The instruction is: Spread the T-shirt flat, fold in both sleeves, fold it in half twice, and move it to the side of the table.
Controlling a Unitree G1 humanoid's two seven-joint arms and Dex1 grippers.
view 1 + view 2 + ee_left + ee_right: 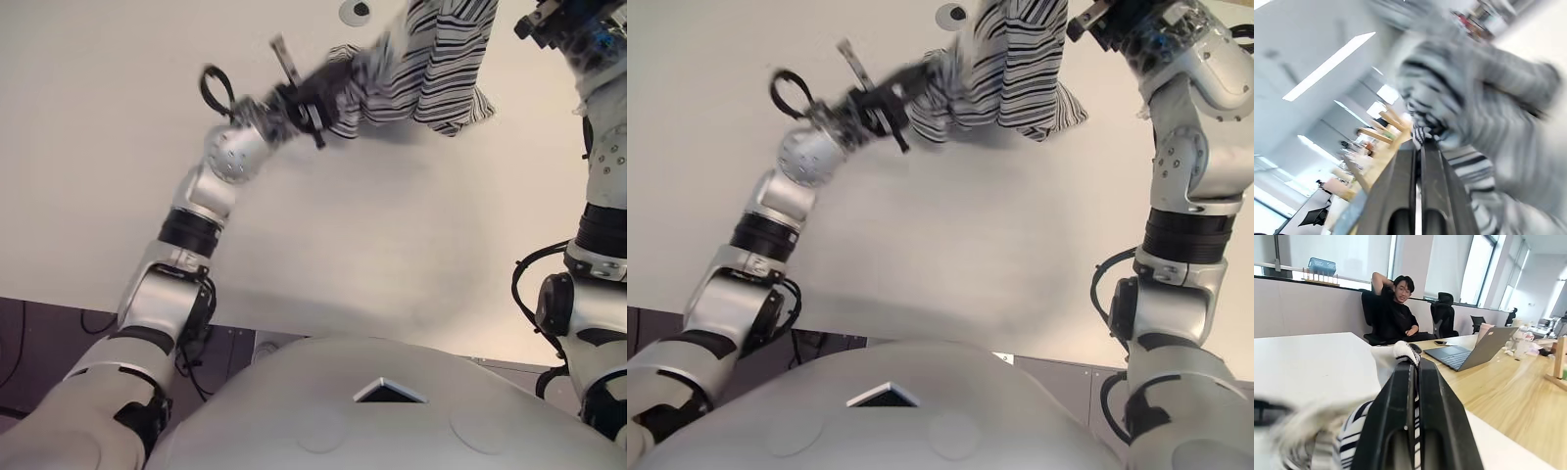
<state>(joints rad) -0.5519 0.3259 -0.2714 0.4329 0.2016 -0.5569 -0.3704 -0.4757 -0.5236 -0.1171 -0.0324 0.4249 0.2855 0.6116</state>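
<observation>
Seemingly held off the table [392, 245] — T-shirt [431, 69] clamped by left gripper [1418, 147] and right gripper [1414, 364].

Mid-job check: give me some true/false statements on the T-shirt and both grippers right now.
1. The T-shirt lies spread flat on the table. False: it is bunched up, held between both grippers.
2. The left gripper is shut on the T-shirt. True.
3. The right gripper is open and empty. False: its fingers are shut on the cloth.
4. The T-shirt is striped dark and light. True.
</observation>
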